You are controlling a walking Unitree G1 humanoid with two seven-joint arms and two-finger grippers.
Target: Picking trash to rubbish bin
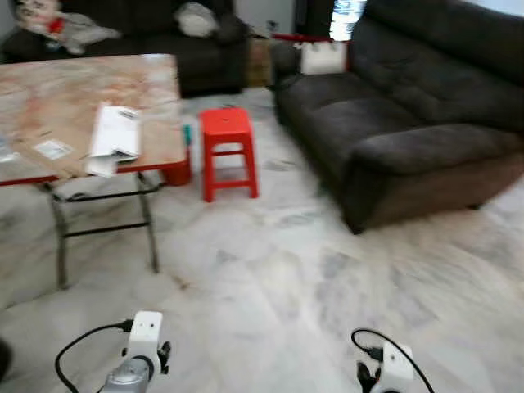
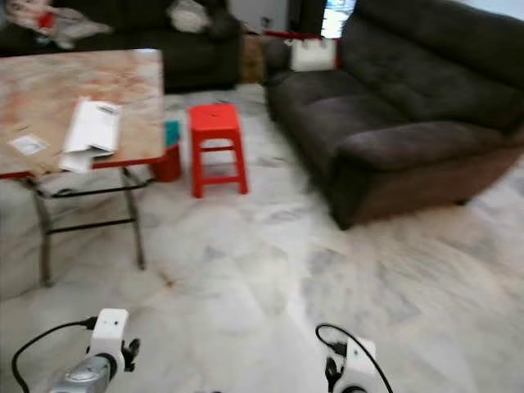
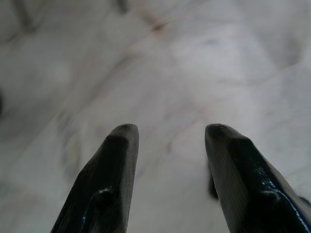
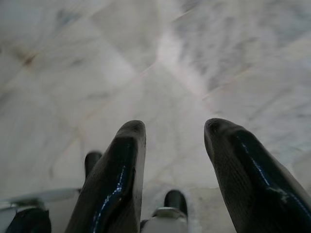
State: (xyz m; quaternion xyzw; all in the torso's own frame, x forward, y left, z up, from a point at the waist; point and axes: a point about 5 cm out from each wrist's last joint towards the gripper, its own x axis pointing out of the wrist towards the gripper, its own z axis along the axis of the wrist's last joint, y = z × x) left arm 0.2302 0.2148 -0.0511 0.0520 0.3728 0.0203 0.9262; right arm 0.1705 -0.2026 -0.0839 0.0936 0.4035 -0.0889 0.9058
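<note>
White papers [image 1: 113, 135] lie on the folding table [image 1: 74, 94] at my left, some hanging over its front edge. I see no rubbish bin. Both arms hang low at the bottom of the head views, the left wrist [image 1: 141, 348] and the right wrist [image 1: 391, 368] over the pale marble floor. In the left wrist view my left gripper [image 3: 169, 133] is open above bare floor with nothing between its fingers. My right gripper [image 4: 174, 130] is also open over the floor, holding nothing.
A red plastic stool [image 1: 227, 149] stands beside the table's right end, with a red and teal object [image 1: 178, 166] behind it. A dark sofa [image 1: 409, 115] fills the right side, another sofa [image 1: 155, 33] runs along the back. Marble floor [image 1: 278, 278] lies ahead.
</note>
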